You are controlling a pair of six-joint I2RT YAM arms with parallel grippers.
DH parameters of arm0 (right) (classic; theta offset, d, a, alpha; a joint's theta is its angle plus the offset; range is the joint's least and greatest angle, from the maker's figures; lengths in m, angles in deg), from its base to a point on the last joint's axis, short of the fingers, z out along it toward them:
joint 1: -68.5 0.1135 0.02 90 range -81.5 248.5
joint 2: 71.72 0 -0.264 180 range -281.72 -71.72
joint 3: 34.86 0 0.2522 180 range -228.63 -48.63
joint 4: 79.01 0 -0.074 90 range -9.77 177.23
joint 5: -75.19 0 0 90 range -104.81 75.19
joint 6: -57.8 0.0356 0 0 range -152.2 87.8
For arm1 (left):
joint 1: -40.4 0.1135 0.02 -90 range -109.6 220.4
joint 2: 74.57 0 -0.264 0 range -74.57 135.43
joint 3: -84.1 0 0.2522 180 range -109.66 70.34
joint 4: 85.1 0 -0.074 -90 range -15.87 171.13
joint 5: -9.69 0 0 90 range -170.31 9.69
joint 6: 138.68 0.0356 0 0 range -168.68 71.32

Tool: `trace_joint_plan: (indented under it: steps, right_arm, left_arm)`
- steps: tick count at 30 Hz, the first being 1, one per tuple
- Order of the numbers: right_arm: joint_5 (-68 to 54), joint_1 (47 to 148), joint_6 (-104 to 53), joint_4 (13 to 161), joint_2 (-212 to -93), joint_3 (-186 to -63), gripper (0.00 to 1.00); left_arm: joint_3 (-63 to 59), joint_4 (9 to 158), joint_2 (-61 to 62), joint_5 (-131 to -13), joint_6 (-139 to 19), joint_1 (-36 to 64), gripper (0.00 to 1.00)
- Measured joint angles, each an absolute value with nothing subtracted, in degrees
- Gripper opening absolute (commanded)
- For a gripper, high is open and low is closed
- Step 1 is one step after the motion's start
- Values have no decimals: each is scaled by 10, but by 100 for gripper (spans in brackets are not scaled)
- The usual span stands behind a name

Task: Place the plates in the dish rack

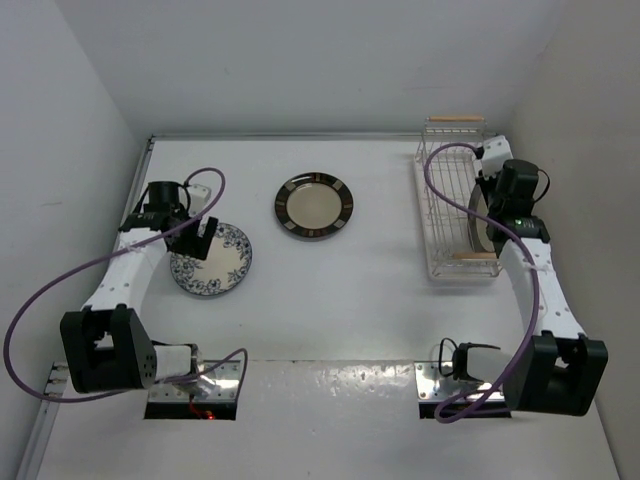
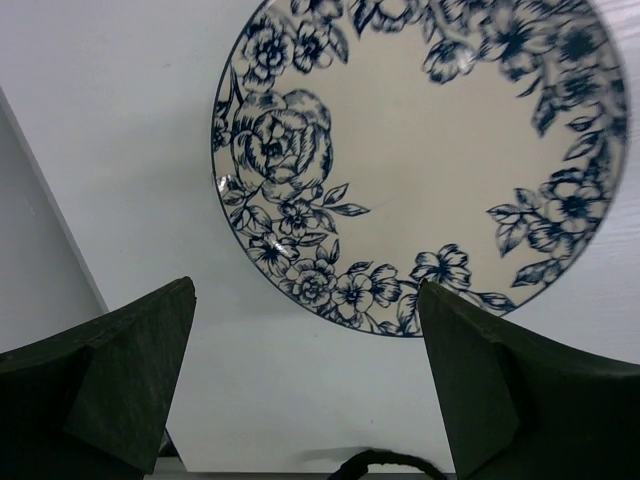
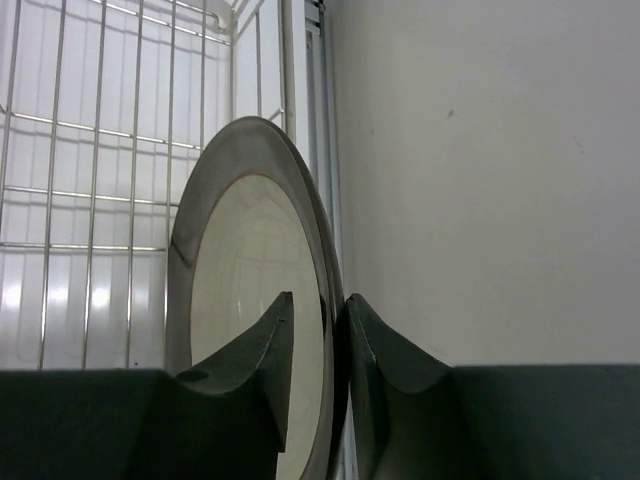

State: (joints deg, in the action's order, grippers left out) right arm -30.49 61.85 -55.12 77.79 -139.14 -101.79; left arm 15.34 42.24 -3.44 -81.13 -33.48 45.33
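The white plate with blue floral pattern (image 1: 215,262) lies flat at the left; in the left wrist view it (image 2: 420,150) fills the upper part. My left gripper (image 1: 197,237) (image 2: 305,340) is open and empty, hovering over the plate's far-left rim. The cream plate with the dark light-marked rim (image 1: 314,207) lies flat at mid table. The white wire dish rack (image 1: 430,210) stands at the right. My right gripper (image 1: 490,215) (image 3: 320,310) is opening at the rim of the cream plate with plain dark rim (image 1: 478,222) (image 3: 240,260), on edge inside the rack (image 3: 90,120).
White walls close in the table at the left, back and right; the right wall (image 3: 480,180) is just beside the rack. Wooden handle bars (image 1: 455,120) cap the rack's ends. A purple cable (image 1: 60,290) loops beside the left arm.
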Motion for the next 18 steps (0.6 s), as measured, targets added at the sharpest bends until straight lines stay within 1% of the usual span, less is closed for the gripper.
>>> trace_joint_plan:
  steps: [2,3,4,5,6,7,9,11,12,14,17,18]
  right_arm:
    - [-296,611,-543,783,-1395,-1018,32]
    - [-293,607,-537,784,-1397,-1018,37]
    - [-291,603,-531,785,-1398,-1018,55]
    - [-287,600,-524,785,-1400,-1018,63]
    - [-284,599,-519,784,-1401,-1018,68]
    - [-279,598,-515,782,-1401,-1018,77]
    - [-266,599,-503,780,-1401,-1018,81]
    - [-257,600,-495,774,-1401,-1021,83]
    - [-252,601,-488,765,-1401,-1027,83]
    - [-248,604,-478,752,-1401,-1044,83]
    - [-246,613,-464,742,-1397,-1077,85]
    - [-246,619,-460,740,-1393,-1086,85]
  left_arm:
    - [153,423,-11,-817,-328,463,97]
    - [153,422,4,-819,-326,471,97]
    - [153,422,17,-820,-325,482,97]
    - [153,423,32,-816,-324,495,97]
    - [153,423,47,-813,-323,510,97]
    - [153,423,59,-808,-322,528,97]
    - [146,419,94,-789,-321,573,93]
    - [126,415,141,-768,-318,612,89]
    - [114,415,166,-756,-314,629,86]
    - [97,415,213,-730,-310,653,85]
    - [80,404,268,-680,-297,664,77]
    - [68,388,280,-667,-292,664,71]
